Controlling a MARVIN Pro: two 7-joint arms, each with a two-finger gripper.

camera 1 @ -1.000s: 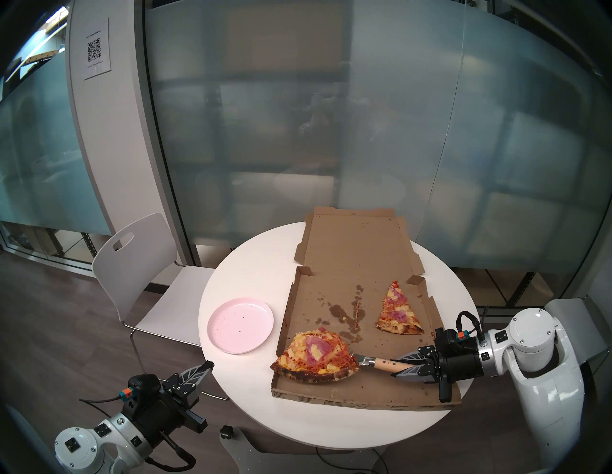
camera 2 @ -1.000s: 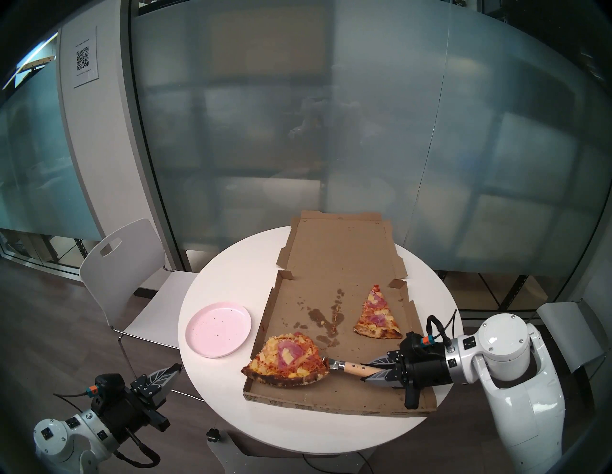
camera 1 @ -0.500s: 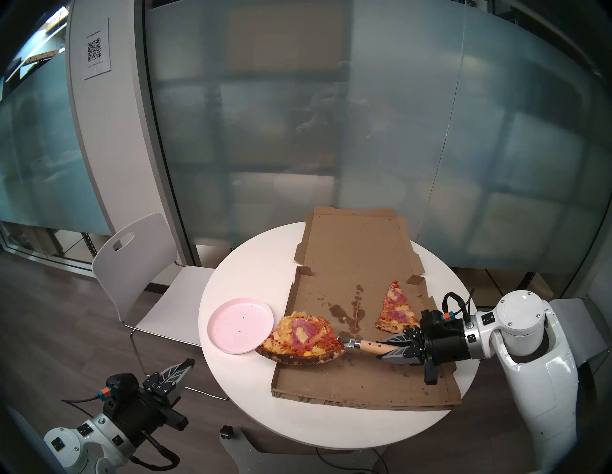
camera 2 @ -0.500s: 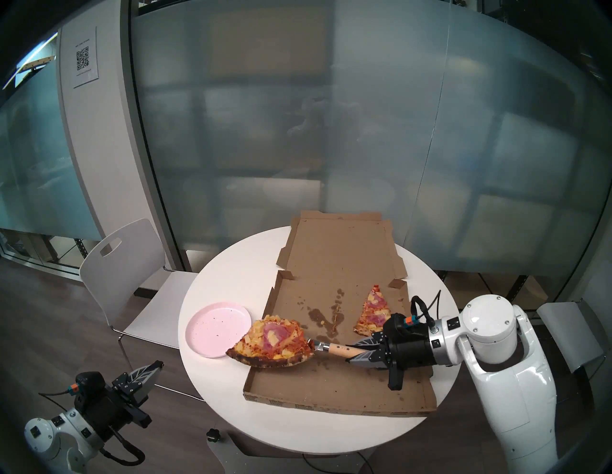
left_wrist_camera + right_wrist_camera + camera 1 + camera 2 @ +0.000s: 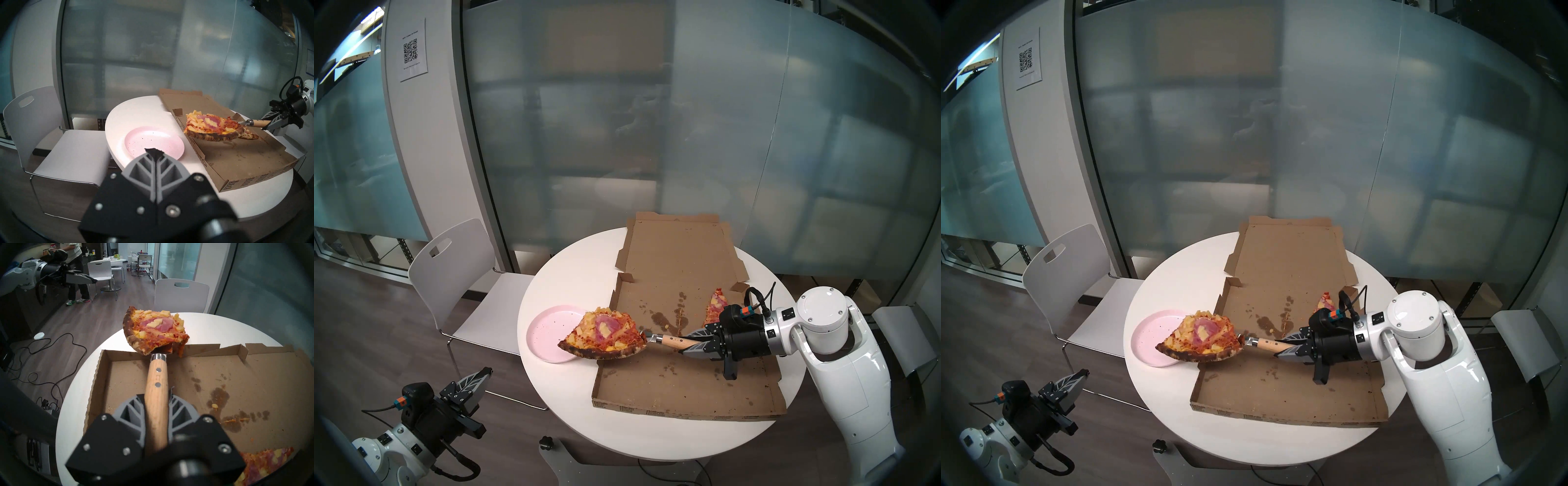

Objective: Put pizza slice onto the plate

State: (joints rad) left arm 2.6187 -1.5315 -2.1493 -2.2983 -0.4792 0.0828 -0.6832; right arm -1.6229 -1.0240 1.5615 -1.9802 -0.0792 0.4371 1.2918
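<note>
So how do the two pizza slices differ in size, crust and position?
The pizza slice is wide, while the smaller slice is narrow. The pizza slice has a blackened crust; the smaller slice's crust is pale. The pizza slice rides raised on the server, not yet over the plate; the smaller slice lies in the box. Both carry ham and pineapple.

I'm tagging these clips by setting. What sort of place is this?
Probably an office break room or canteen: frosted glass partitions, round white tables with white chairs, and an open pizza box.
</note>
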